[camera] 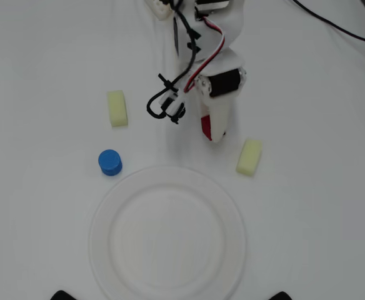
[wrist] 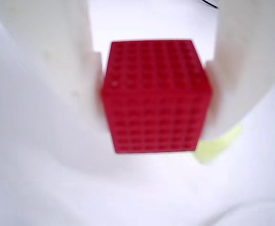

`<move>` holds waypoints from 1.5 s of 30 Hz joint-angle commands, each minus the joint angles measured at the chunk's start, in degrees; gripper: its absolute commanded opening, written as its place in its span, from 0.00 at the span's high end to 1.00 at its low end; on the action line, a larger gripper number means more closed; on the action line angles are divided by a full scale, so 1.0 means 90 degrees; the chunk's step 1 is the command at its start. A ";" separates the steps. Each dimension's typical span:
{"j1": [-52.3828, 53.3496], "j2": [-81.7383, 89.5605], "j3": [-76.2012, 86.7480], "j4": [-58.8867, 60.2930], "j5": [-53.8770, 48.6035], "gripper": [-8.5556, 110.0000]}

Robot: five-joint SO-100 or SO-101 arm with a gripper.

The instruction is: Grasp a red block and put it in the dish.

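In the wrist view the red block [wrist: 156, 96] fills the middle of the picture, with a white finger pressing against each of its two side faces, so the gripper [wrist: 154, 101] is closed on the cube and holds it squarely across its width rather than by a corner, a hold that should keep it from twisting. The overhead view agrees: only a sliver of the red block [camera: 205, 126] shows beneath the white gripper [camera: 214, 130], which points down toward the table [camera: 39, 56] just above the upper rim of the dish [camera: 167, 234]. Whether the cube is resting on the table or already raised a little cannot be told from either view. The dish lies empty and near, so the carry looks short: a lift, a move over the rim toward the middle, then a release. A pale yellow block [camera: 249, 156] sits close to the right of the gripper in the overhead view, and its edge shows in the wrist view as a pale yellow block [wrist: 217, 145] just behind the right finger; it could be nudged. Another yellow block [camera: 117, 107] and the blue cylinder [camera: 110, 162] lie well clear on the left
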 commanded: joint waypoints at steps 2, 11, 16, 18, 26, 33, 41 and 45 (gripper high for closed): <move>0.0391 0.1387 0.0410 -0.1152 -0.0293 0.93; 0.1377 -0.0615 -0.1289 -0.2031 -0.0488 0.93; 0.1475 -0.2197 -0.2588 -0.1973 -0.0313 0.93; 0.1445 -0.2734 -0.3115 -0.1758 -0.0225 0.93; 0.1377 -0.3994 -0.4014 -0.1182 0.0078 0.93; 0.1396 -0.4189 -0.4043 -0.0947 -0.0127 0.93; 0.1377 -0.4014 -0.4424 -0.0020 -0.0107 0.75; 0.1396 -0.3809 -0.4541 0.0400 -0.0156 0.72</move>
